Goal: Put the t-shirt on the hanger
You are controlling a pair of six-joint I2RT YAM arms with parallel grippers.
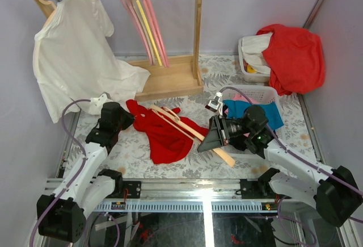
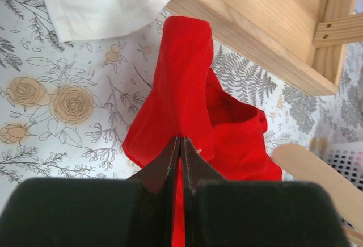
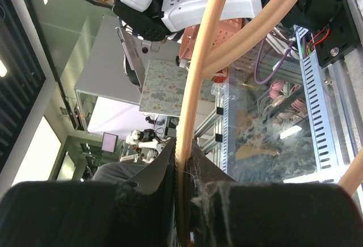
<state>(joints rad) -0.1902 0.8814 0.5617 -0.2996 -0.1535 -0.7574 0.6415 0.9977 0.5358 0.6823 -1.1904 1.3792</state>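
The bright red t-shirt (image 1: 164, 136) lies crumpled on the flowered table between the arms. The pale wooden hanger (image 1: 187, 126) lies slanted across its right part, with one end near the front edge. My left gripper (image 1: 130, 117) is at the shirt's upper left edge. In the left wrist view it (image 2: 181, 140) is shut on a fold of the red t-shirt (image 2: 184, 82). My right gripper (image 1: 207, 137) is shut on the hanger's arm. In the right wrist view the fingers (image 3: 182, 143) pinch the thin wooden hanger (image 3: 198, 71), which runs upward from them.
A wooden clothes rack (image 1: 170, 76) stands at the back with a white t-shirt (image 1: 74, 54) and pink and yellow hangers (image 1: 144, 20). A red-orange garment (image 1: 295, 57) drapes over a white basket (image 1: 249, 65) at the back right. A blue cloth (image 1: 269, 111) lies in a second basket.
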